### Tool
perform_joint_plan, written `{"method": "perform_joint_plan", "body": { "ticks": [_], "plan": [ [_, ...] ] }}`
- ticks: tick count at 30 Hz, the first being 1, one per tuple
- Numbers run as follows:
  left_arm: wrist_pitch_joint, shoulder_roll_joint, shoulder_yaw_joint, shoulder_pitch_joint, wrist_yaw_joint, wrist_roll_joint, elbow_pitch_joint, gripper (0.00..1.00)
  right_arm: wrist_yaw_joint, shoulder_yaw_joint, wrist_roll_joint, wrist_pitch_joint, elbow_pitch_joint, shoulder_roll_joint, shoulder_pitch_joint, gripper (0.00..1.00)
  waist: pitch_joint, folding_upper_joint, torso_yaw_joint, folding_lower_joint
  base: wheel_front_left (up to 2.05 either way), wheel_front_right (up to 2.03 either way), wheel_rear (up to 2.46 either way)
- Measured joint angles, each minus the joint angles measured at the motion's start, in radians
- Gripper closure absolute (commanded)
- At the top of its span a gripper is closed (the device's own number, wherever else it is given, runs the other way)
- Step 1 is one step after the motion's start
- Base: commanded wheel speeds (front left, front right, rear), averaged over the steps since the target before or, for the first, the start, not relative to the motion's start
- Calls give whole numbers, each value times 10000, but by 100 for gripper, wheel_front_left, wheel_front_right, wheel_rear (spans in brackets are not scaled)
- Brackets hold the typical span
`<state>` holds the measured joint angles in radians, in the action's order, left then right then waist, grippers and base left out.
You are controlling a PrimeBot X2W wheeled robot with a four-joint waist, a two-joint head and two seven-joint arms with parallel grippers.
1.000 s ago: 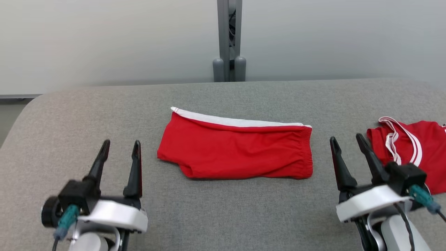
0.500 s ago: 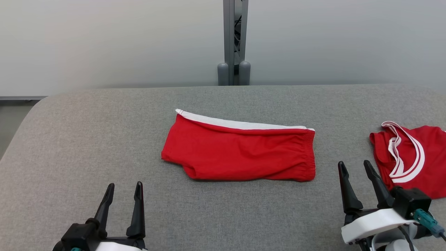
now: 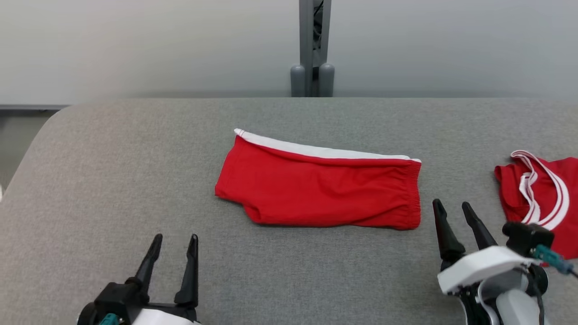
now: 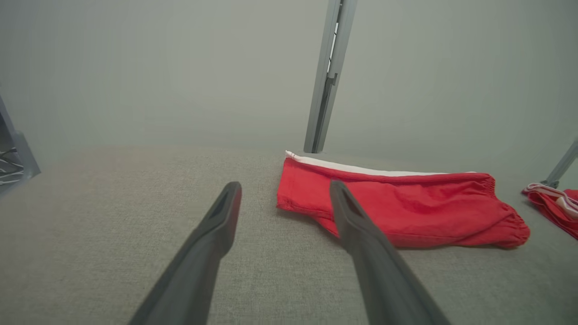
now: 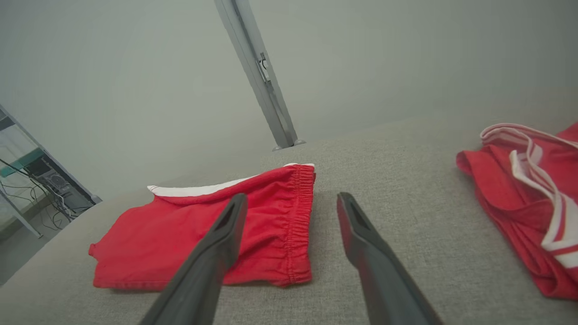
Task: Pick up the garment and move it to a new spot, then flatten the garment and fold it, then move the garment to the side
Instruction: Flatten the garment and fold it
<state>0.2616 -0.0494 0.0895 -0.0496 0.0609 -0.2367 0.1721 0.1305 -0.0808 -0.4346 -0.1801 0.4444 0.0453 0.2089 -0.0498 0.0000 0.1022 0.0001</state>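
Note:
The garment (image 3: 320, 189) is a pair of red shorts with a white side stripe, lying flat and folded in half at the middle of the grey fabric table (image 3: 113, 171). It also appears in the left wrist view (image 4: 406, 207) and the right wrist view (image 5: 180, 239). My left gripper (image 3: 176, 237) is open and empty, near the front edge, left of and short of the shorts' leg hem (image 4: 284, 185). My right gripper (image 3: 450, 204) is open and empty just right of the elastic waistband, not touching it (image 5: 291, 196).
A second red garment with white trim (image 3: 542, 194) lies crumpled at the table's right edge, close to my right wrist (image 5: 519, 189) (image 4: 553, 205). A grey metal post (image 3: 312, 45) stands behind the table's far edge. The table's left corner is rounded.
Both grippers have come down toward the table and stay open. The head view has shifted a little; the shorts lie as before.

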Motion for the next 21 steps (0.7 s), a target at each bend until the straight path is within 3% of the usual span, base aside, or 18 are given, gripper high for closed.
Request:
{"method": "perform_joint_plan", "body": {
  "ticks": [9, 21],
  "plan": [
    [0, 2, 541, 329, 35, -6, 359, 0, 0, 17, -2000, 1080, 2293, 25, 1742, 0, -517, 0, 659, -1, 0, 0, 0],
    [0, 0, 629, 423, 25, 82, 376, 0, 0, 228, -2571, 445, 5442, 27, 3142, 0, -848, 0, 1467, -1, 0, 0, 0]
  ]
}}
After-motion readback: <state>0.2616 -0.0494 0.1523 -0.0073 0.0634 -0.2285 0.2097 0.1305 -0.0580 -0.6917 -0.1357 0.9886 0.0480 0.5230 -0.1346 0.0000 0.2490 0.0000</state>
